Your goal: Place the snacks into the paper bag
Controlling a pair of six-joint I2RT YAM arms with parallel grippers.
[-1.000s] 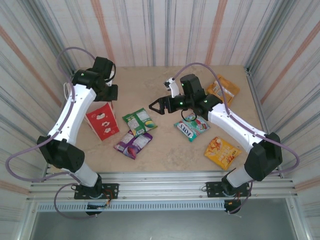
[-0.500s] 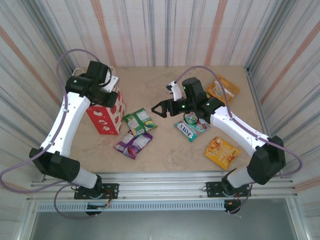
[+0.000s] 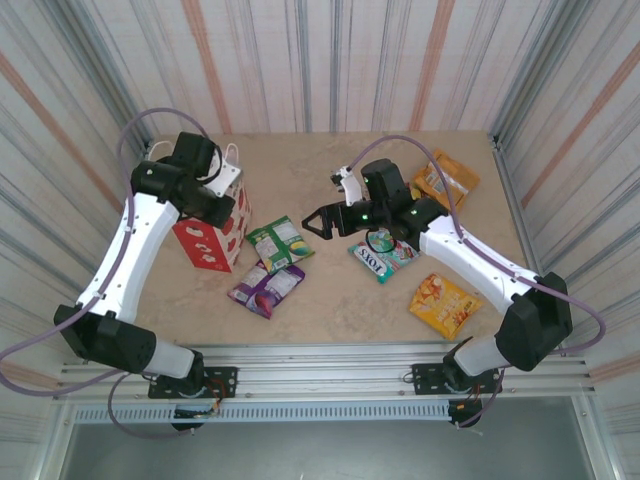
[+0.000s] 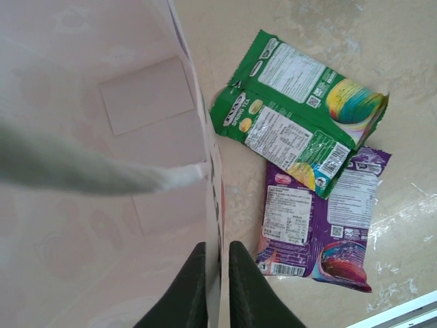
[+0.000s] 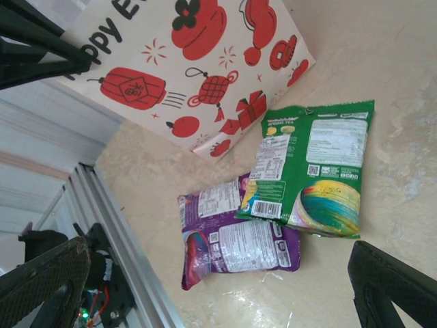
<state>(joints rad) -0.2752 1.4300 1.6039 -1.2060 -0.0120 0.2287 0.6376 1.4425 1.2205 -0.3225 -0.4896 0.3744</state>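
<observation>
left gripper [image 4: 218, 277] clenched on the paper bag [image 3: 207, 245] wall; right gripper [image 3: 312, 221] spread wide, empty, near green packet [image 3: 279, 243], which overlaps purple packet [image 3: 266, 288].

**Inspector:** Work surface?

**Assistant:** The table [image 3: 330, 300] has a beige, stone-patterned top. The left wrist view shows pale scuffs and glossy streaks on it.

**Inspector:** Enclosure?

**Assistant:** Striped wall panels [image 3: 300, 60] stand on three sides, with grey, white and rust-coloured bands. They slope outward toward the top, and the back panel meets the table's far edge.

**Inspector:** Near edge?

**Assistant:** Slotted aluminium rails [image 3: 330, 365] run the full width along the table's front. A perforated metal strip [image 3: 330, 411] lies just in front of them. Beyond that is a plain grey floor [image 3: 320, 450].
</observation>
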